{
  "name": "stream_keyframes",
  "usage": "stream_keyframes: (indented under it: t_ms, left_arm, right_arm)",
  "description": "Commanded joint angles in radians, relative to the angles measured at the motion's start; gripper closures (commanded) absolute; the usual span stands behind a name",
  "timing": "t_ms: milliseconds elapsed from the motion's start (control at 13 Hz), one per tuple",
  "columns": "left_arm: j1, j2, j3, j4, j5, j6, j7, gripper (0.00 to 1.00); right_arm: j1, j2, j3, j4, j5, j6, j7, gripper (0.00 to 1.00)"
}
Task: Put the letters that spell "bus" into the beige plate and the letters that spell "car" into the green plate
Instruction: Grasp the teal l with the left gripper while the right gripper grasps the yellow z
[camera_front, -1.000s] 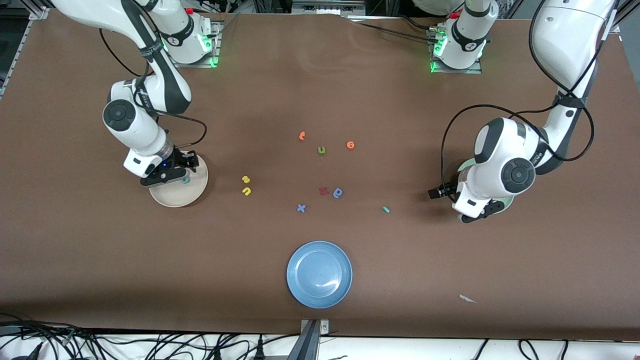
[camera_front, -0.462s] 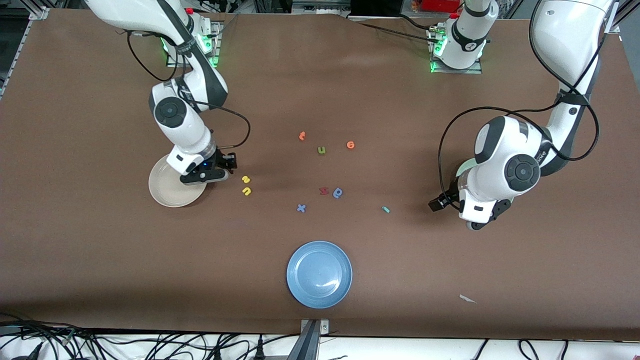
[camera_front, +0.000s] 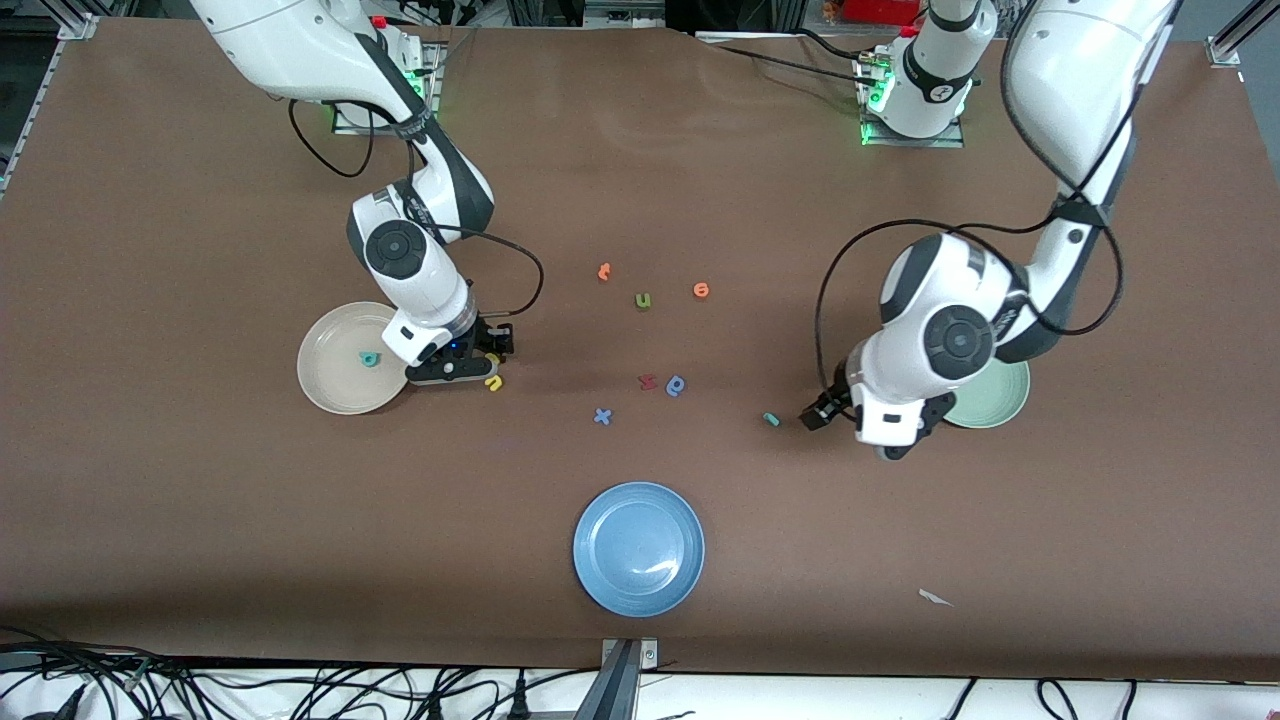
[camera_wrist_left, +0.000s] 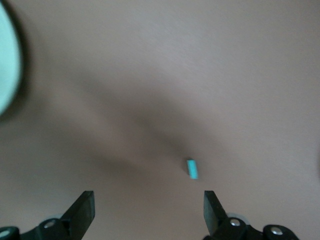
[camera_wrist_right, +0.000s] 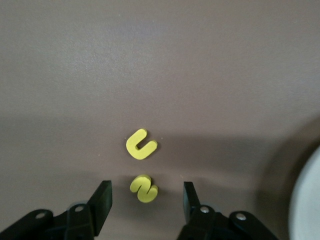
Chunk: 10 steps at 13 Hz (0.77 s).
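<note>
One down for "bus": tiny teal foam b (camera_front: 370, 358) now lying flat inside the round cream-beige plate (camera_front: 322, 380), toward the right arm's end of the surface. Gone from over that plate since a second ago, the right gripper (camera_wrist_right: 146, 191), and already down low over the two tiny yellow foam letters just beside the plate's rim. Jaws part-open, holding nothing, straddling the yellow s (camera_wrist_right: 144, 189). Yellow u (camera_wrist_right: 141, 145) just clear of the fingertips, close to the s but apart from it. Looks like s next, then u, and that word done.

Meanwhile, swung away from the round pale mint-green plate (camera_front: 1003, 408) at the left arm's end, the left gripper (camera_wrist_left: 147, 200): spread wide, empty, hovering near the small teal foam r (camera_wrist_left: 192, 168). Lying alone on the bare brown surface, that r, a short bar-like scrap, well apart from the green plate and not yet between the jaws.

Nothing to see on the newly uncovered part of the green plate. Rest hidden under the arm, so no telling about c and a from here. No sign of either among the loose letters mid-surface. Small, thin, light pieces all: careful, centred pinch needed, or a flick away likely.
</note>
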Motion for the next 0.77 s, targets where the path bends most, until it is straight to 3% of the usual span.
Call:
stream_keyframes:
  t_ms: [0,692]
  left_arm:
    - [-0.035,0.089,0.009,0.076,-0.006,0.066,-0.055,0.04]
    - [-0.072,0.175,0.026,0.073,0.0,0.155,-0.216,0.15]
  right_arm:
    - [0.012,0.02,-0.005,0.021,0.004,0.006,0.008,0.34]
    - [0.029,0.056,-0.005,0.005,-0.003,0.049,0.022,0.43]
